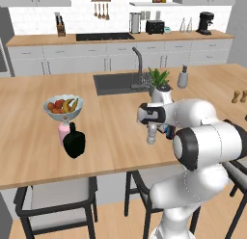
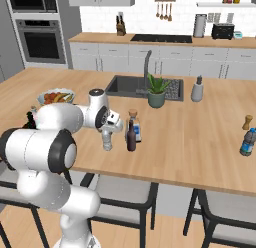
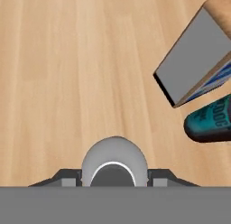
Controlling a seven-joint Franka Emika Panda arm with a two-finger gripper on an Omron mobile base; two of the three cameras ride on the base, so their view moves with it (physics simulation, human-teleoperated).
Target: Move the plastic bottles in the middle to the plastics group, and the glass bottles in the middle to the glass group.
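Three bottles stood mid-surface near the front edge: the clear water bottle (image 2: 106, 140), the brown bottle (image 2: 131, 137) and the corked clear bottle (image 2: 133, 125) just behind the brown one. The gripper (image 2: 107, 133) hung over the water bottle, jaws flanking its white cap (image 3: 114, 166); whether they were clenched on it could not be told. Toward the surface's left end the black bottle (image 1: 74, 140) touched the pink bottle (image 1: 63, 131). Behind them, a bowl (image 1: 63, 108) held fruit. A blue bottle (image 2: 247, 141) stood near the right edge.
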